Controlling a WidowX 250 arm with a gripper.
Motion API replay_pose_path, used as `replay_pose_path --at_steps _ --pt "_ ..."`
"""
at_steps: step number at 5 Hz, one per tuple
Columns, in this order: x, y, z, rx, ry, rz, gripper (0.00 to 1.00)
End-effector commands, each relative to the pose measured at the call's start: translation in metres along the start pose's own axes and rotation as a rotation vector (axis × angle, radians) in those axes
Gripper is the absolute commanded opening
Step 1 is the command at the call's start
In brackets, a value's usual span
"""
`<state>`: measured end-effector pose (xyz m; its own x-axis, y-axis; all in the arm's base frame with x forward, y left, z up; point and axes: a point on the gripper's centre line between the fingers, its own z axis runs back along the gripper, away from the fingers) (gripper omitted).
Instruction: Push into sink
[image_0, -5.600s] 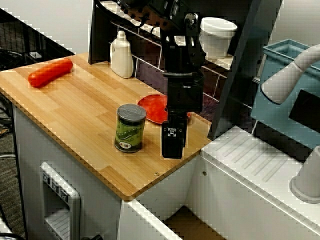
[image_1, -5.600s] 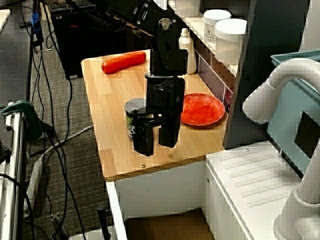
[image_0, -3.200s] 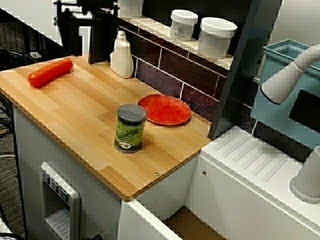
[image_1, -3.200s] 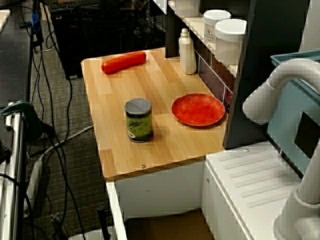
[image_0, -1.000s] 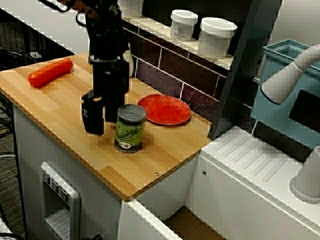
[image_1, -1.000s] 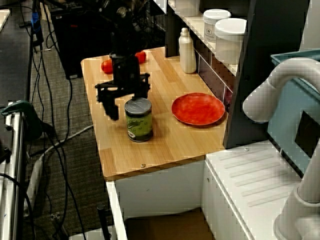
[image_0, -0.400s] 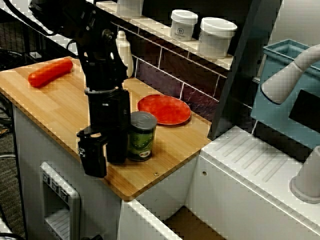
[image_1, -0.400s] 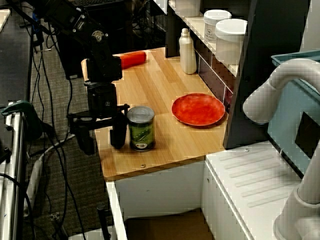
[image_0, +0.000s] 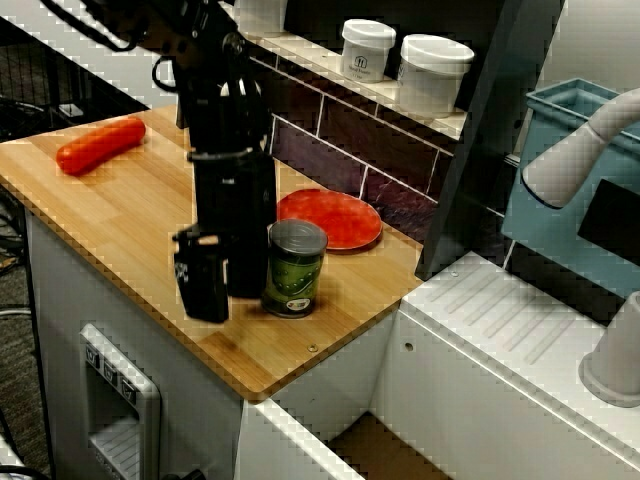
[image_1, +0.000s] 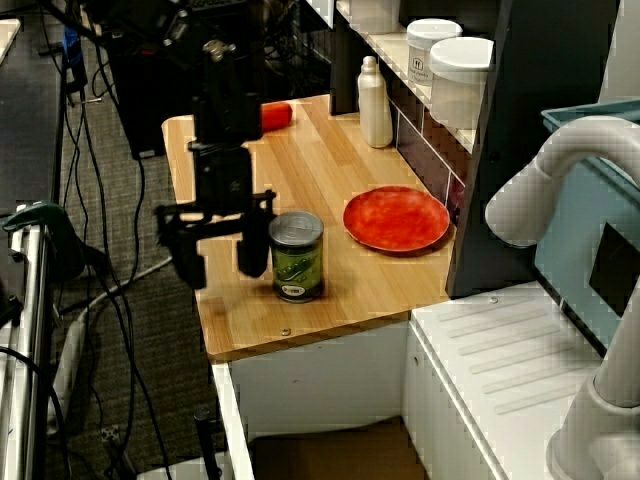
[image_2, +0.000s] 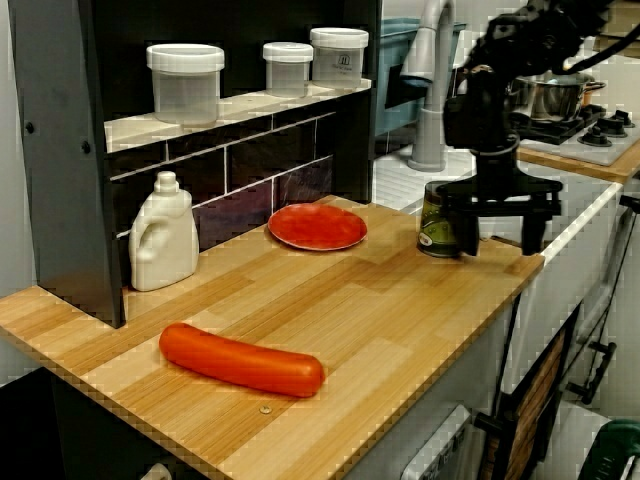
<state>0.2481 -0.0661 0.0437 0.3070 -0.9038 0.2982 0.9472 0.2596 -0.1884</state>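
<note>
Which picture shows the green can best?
The front corner view shows the green can best: lid and label are clear beside the open gripper. The high side view shows it smaller. In the far-end view the gripper partly hides it.

pale wood-grain surface (image_0: 120, 215); green-labelled can (image_0: 295, 268) with grey metal lid; red-orange plate (image_0: 332, 219); orange-red sausage (image_0: 100, 145); cream bottle (image_2: 164, 245); black end effector (image_0: 228, 278); teal-blue bin (image_0: 565, 160); white ribbed drainer (image_0: 500, 320).
</note>
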Motion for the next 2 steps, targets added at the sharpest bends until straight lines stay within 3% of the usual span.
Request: replay_pose_path --at_steps 1,2 --pt "-0.0319 0.0512 0.0555 0.057 0.0 0.053 1.0" --pt "-0.0293 0.0571 0.0569 0.037 -0.014 0.051 1.0"
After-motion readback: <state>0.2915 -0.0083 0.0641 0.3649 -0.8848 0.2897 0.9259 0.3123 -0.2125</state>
